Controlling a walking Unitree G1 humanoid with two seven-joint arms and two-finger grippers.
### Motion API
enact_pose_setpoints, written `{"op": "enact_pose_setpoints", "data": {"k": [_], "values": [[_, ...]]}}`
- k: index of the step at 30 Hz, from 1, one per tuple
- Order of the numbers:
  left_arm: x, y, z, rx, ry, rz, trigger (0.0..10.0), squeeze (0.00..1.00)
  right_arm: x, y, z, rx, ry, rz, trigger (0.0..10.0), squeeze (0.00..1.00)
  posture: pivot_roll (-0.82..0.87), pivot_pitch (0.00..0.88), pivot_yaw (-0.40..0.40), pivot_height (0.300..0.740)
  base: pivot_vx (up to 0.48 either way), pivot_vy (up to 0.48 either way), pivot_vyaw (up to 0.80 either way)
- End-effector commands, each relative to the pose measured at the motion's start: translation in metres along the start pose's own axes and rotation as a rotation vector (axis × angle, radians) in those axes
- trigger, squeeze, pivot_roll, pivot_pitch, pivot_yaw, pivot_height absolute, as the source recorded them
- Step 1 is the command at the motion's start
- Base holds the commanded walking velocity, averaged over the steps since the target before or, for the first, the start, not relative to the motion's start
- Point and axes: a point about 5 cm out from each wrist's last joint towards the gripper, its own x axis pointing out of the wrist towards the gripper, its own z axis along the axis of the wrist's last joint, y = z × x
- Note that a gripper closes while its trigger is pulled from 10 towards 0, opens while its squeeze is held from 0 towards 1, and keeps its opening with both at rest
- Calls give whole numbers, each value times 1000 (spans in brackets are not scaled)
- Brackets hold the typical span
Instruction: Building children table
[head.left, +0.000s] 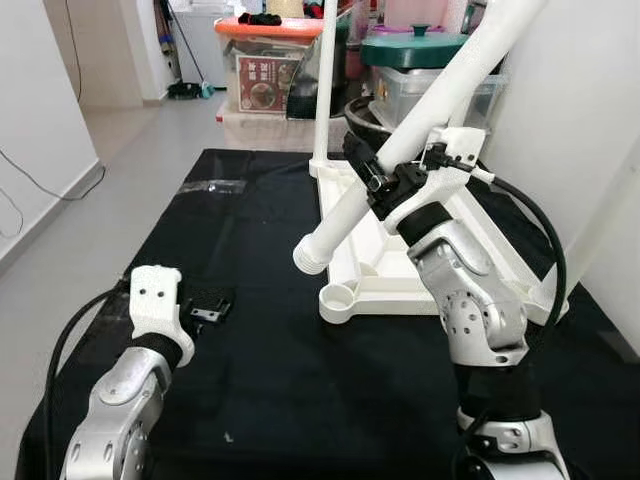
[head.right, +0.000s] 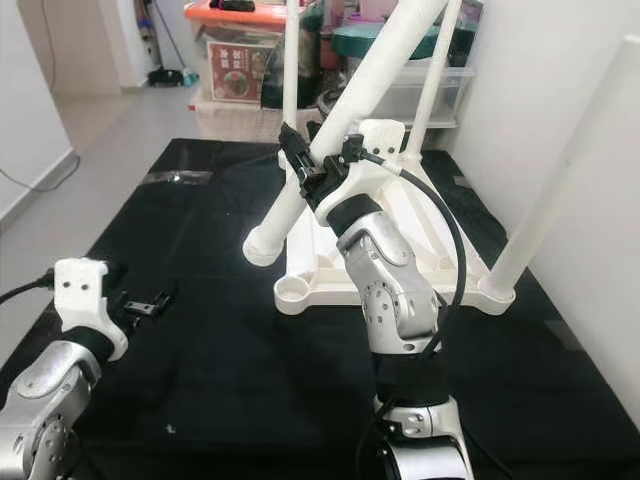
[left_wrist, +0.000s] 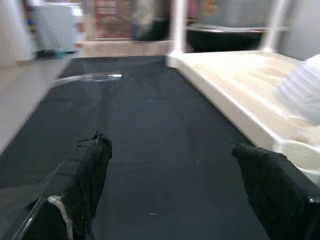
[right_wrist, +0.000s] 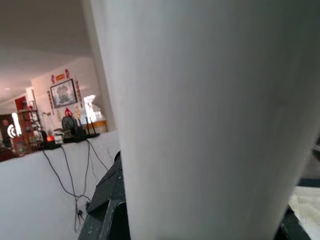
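A white plastic children's table top (head.left: 400, 262) lies upside down on the black cloth-covered worktop (head.left: 250, 330), three white tube legs already upright in its corner sockets. The right pincer (head.left: 372, 172) is clamped around a fourth long white plastic tube leg (head.left: 420, 125), holding it slanted in the air, its lower end (head.left: 312, 254) just above and beside the near empty corner socket (head.left: 338, 297). The left pincer (left_wrist: 175, 185) hovers low over the cloth, fingers spread wide, gripping nothing.

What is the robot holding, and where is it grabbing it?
The right tool grips a white table leg partway up from its lower end. The left tool is open, holding nothing.
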Motion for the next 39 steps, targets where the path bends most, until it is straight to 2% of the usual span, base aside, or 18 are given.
{"op": "enact_pose_setpoints", "data": {"k": [1, 2, 9, 14, 27, 39], "values": [[0, 2, -2, -2, 7, 12, 10000, 0, 4, 8, 4, -27, -20, 49, 10000, 0, 78, 0, -19, 740, 0, 0, 0], [0, 2, -2, 0, 8, 12, 10000, 0, 4, 8, 4, -57, -15, 66, 10000, 0, 78, 0, -19, 740, 0, 0, 0], [1, 7, -3, 15, 4, 43, 10000, 0, 6, 1, 5, -103, 1, 80, 10000, 0, 86, 0, -27, 740, 0, 0, 0], [3, 7, 0, -19, -8, 33, 10000, 0, 7, 3, 5, -94, -4, 82, 10000, 0, 86, 0, -25, 740, 0, 0, 0], [8, -1, 7, -14, -48, -9, 10000, 0, 6, 9, 1, -99, -21, 94, 10000, 0, 81, 0, -16, 740, 397, 0, 0], [4, -6, 4, -1, -39, -23, 10000, 0, 9, 7, 3, -133, -13, 128, 10000, 0, 86, 0, -25, 740, 0, 0, 0]]}}
